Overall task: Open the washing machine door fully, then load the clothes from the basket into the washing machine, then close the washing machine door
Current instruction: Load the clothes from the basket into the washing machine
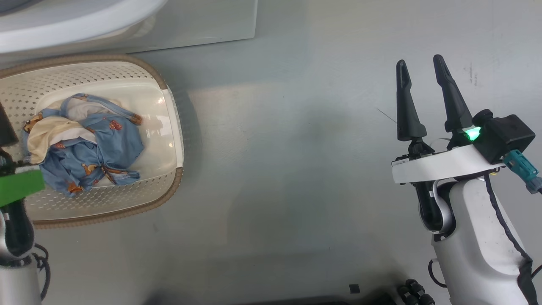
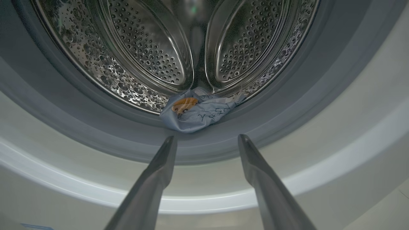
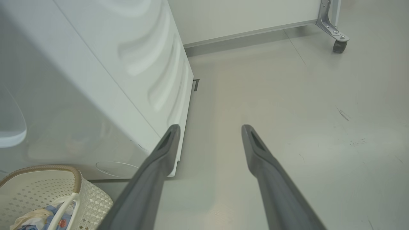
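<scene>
The clothes (image 1: 84,144) lie mostly in the basket (image 1: 106,72), a blue and cream bundle at about nine o'clock in the head view, with the washing machine (image 3: 96,80) just beyond the basket toward eleven o'clock. In the left wrist view one light blue piece with an orange print (image 2: 198,111) lies at the six o'clock edge of the drum (image 2: 150,48), draped partly over the grey gasket (image 2: 96,127). The drum mouth stands unobstructed, so I judge the door-opening step done, though the door itself cannot be made out. Loading looks barely begun: one piece in and the bundle yet to move. The piece on the lip probably needs pushing deeper before the door is shut, which is the last step.

The left pincer (image 2: 206,138) has its fingers wide apart and holds nothing; it points at the drum mouth, tips just short of the piece on the lip and not touching it. The right pincer (image 1: 419,60), at three o'clock in the head view, is also spread wide and empty, hanging over bare floor (image 1: 296,148) well apart from the basket
</scene>
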Controlling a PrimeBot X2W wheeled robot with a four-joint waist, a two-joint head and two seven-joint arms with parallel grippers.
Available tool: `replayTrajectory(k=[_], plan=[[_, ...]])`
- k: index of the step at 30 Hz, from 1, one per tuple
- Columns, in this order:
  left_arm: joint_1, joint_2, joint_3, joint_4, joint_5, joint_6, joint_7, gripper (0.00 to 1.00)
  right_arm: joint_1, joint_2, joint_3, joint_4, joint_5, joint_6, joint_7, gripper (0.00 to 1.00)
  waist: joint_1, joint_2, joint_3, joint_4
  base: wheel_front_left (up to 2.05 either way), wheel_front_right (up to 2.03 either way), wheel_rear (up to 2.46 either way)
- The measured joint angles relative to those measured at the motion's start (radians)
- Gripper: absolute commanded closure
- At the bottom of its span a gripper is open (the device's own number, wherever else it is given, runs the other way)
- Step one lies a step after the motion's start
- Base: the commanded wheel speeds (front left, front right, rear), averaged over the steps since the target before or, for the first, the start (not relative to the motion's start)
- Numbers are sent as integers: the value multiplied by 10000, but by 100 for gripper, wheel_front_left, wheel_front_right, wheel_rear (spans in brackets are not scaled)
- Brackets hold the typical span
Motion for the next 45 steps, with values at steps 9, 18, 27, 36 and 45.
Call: replayTrajectory(k=[9,18,27,36,45], plan=[[-1086,988,-176,98,-40,0,320,0,-12,2,142,-2,104,0,0,0,0,0,-13,-129,0,0,0],[-2041,1411,-4,742,-224,8,1691,0,-20,-6,395,-21,280,-4,0,0,0,0,87,-358,0,0,0],[-3295,1618,48,1862,-646,341,2924,0,-24,2,433,-27,282,-31,0,0,0,0,231,-524,0,0,0],[-4438,1760,125,3168,-1012,704,4234,0,-38,4,510,-25,366,-31,0,0,0,0,335,-682,0,0,0],[-5131,1818,17,4111,-1266,986,5131,100,-41,4,546,-10,370,-35,0,0,0,1,384,-804,0,0,0]])
